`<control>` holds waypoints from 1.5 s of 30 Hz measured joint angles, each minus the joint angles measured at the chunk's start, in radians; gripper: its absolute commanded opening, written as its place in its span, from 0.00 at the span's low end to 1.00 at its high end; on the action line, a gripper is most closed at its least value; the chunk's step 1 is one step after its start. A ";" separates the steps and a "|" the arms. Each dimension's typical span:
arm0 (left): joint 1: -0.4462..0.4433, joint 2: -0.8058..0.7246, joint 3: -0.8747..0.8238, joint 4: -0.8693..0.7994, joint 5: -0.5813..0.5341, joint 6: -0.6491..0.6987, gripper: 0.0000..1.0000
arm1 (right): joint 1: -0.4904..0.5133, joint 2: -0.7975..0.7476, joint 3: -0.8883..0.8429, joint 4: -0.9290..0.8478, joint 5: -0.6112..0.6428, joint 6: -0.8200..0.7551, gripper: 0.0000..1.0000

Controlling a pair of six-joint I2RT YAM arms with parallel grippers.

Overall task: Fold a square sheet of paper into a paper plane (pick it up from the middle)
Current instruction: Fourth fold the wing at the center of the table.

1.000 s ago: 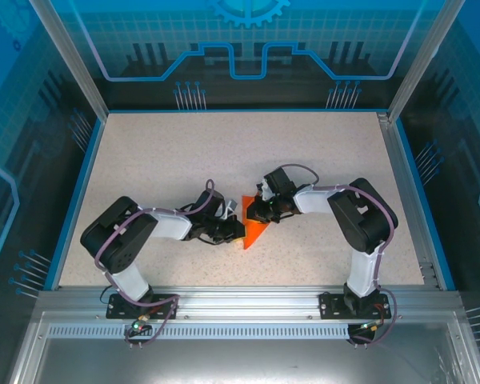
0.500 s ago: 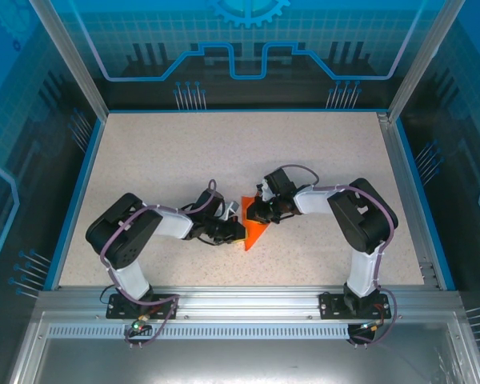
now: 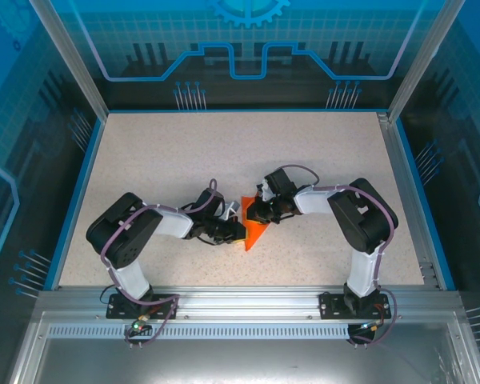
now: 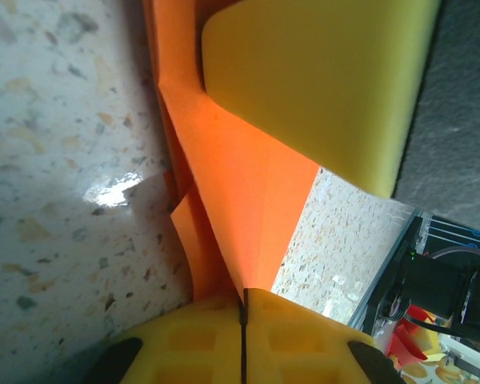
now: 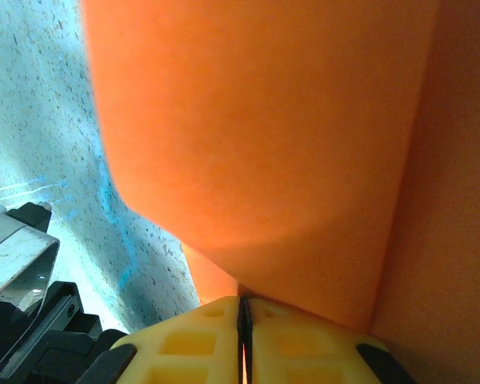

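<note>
Top external view: left gripper [image 3: 238,231] and right gripper [image 3: 253,214] clench opposite sides of thin bright orange folded paper [image 3: 257,234], tip pointing nearward.

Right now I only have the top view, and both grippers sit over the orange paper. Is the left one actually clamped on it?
Observer: Yes. In the left wrist view the left gripper is shut on the paper, with a folded tip pinched where the jaws meet.
Operator: And the right one?
Observer: The right gripper is shut on it too. Its wrist view shows the sheet running straight into the closed jaws.
Operator: Is the sheet one flat layer?
Observer: No. The left wrist view shows several creased, overlapping layers beside the speckled table. I cannot tell whether they are lifted off it.
</note>
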 measured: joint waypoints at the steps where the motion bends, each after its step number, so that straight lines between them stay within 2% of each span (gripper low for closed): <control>1: 0.000 0.000 0.001 -0.001 0.000 0.001 0.05 | 0.000 0.000 0.000 0.000 0.000 0.000 0.12; 5: 0.000 0.004 0.007 -0.009 0.011 0.016 0.04 | 0.000 0.000 0.000 -0.002 -0.003 0.000 0.12; 9: 0.000 0.016 0.021 -0.026 0.025 0.027 0.09 | 0.000 0.000 0.000 -0.003 -0.005 0.000 0.12; 19: 0.000 0.016 0.039 -0.083 0.058 0.052 0.13 | 0.000 -0.009 -0.020 0.020 -0.003 0.000 0.12; 38: -0.002 0.016 0.039 -0.101 0.079 0.067 0.06 | 0.000 -0.011 -0.025 0.028 -0.003 0.001 0.12; 41: -0.002 0.017 0.039 -0.102 0.079 0.068 0.13 | 0.000 -0.011 -0.025 0.028 -0.003 0.001 0.12; 45: -0.003 0.018 0.039 -0.114 0.111 0.074 0.14 | 0.000 -0.011 -0.025 0.029 -0.003 0.001 0.12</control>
